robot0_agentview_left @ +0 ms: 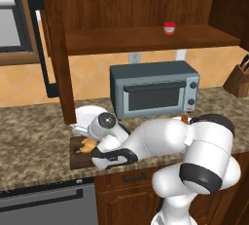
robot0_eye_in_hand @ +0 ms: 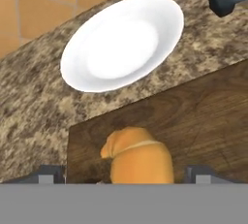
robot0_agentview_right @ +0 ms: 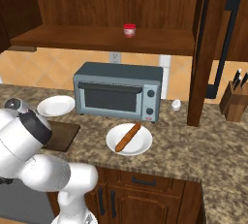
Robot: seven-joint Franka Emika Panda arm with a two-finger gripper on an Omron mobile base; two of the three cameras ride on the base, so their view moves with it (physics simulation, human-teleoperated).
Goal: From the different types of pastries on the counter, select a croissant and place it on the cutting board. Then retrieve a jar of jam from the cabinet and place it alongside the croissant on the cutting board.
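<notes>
The golden croissant (robot0_eye_in_hand: pixel 140 157) lies on the dark brown cutting board (robot0_eye_in_hand: pixel 203 116), near its corner. My gripper (robot0_eye_in_hand: pixel 125 174) hangs just over it, open, one fingertip (robot0_eye_in_hand: pixel 48 174) on each side and neither touching the pastry. In the left base view the croissant (robot0_agentview_left: pixel 88 145) peeks out beside my wrist on the cutting board (robot0_agentview_left: pixel 78 160). The jar of jam (robot0_agentview_left: pixel 169 28), red with a red lid, stands on the shelf of the open cabinet (robot0_agentview_left: pixel 146 41). The same jar (robot0_agentview_right: pixel 129 30) sits above the toaster oven. A long stick pastry (robot0_agentview_right: pixel 128 137) lies on a white plate (robot0_agentview_right: pixel 140 145) on the counter (robot0_agentview_right: pixel 193 140).
An empty white plate (robot0_eye_in_hand: pixel 123 41) sits just beyond the board. A grey toaster oven (robot0_agentview_left: pixel 153 90) stands behind the board under the shelf. The cabinet door (robot0_agentview_left: pixel 58 48) hangs open at the left. A knife block (robot0_agentview_right: pixel 235 102) stands at the far right.
</notes>
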